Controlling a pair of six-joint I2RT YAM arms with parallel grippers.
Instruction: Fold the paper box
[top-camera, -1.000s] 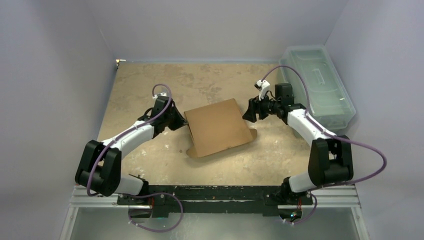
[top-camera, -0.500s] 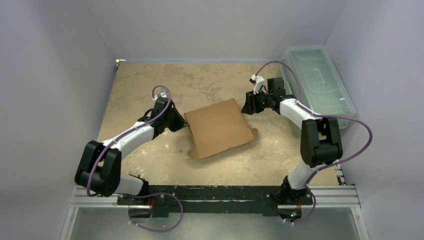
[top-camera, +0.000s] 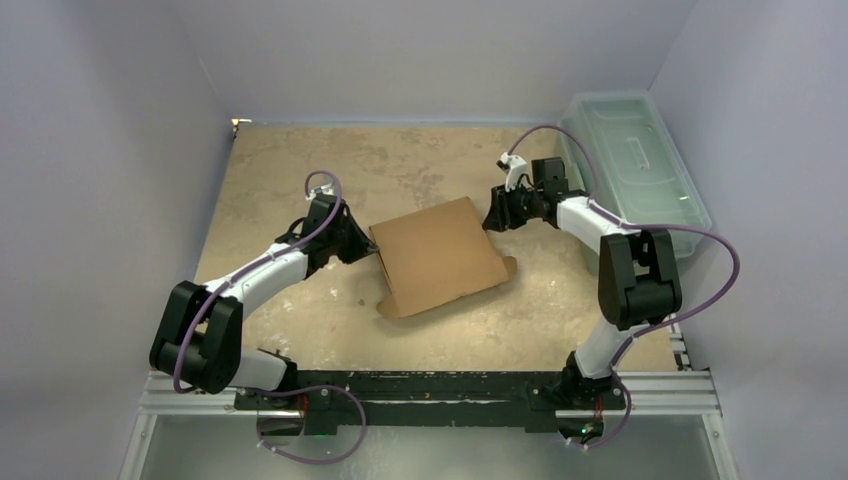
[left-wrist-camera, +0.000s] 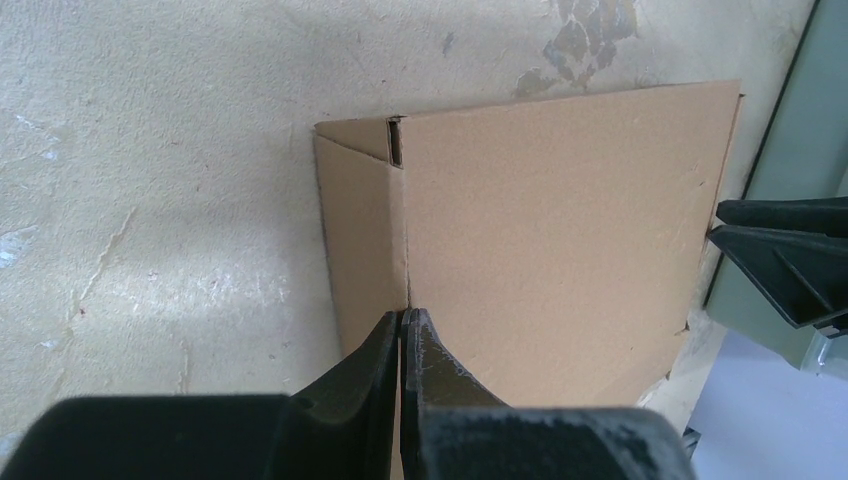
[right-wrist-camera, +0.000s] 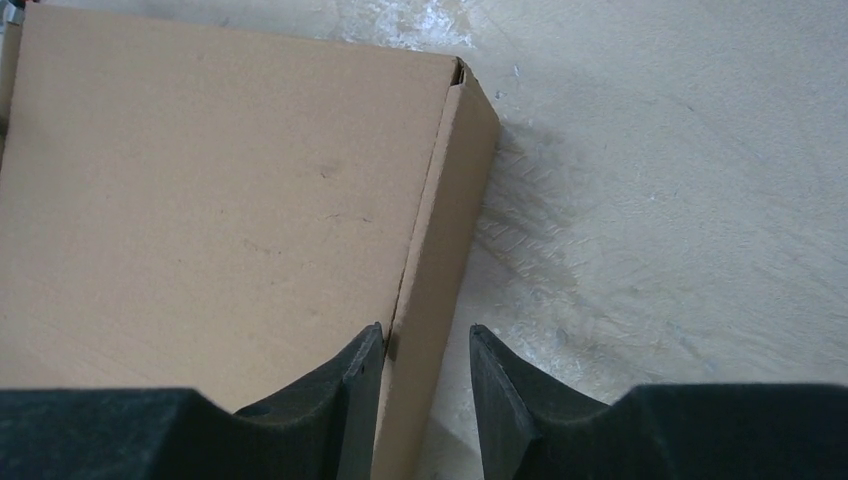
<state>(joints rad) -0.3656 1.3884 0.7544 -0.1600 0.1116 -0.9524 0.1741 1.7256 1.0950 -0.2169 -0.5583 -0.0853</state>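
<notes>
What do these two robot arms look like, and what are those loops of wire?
Both the left arm and right arm have white shells with chunky black joints. A purple cable loops along each. Each ends in two tapered matte-black fingers.

Top camera sits high behind the arm bases, looking down over the whole table (top-camera: 300, 160), paper box (top-camera: 440, 255) at centre. Left wrist camera hugs the left gripper (left-wrist-camera: 403, 318), facing across the box; the right gripper (left-wrist-camera: 716, 222) shows at 3 o'clock. Right wrist camera, equally close, shares that box.
</notes>
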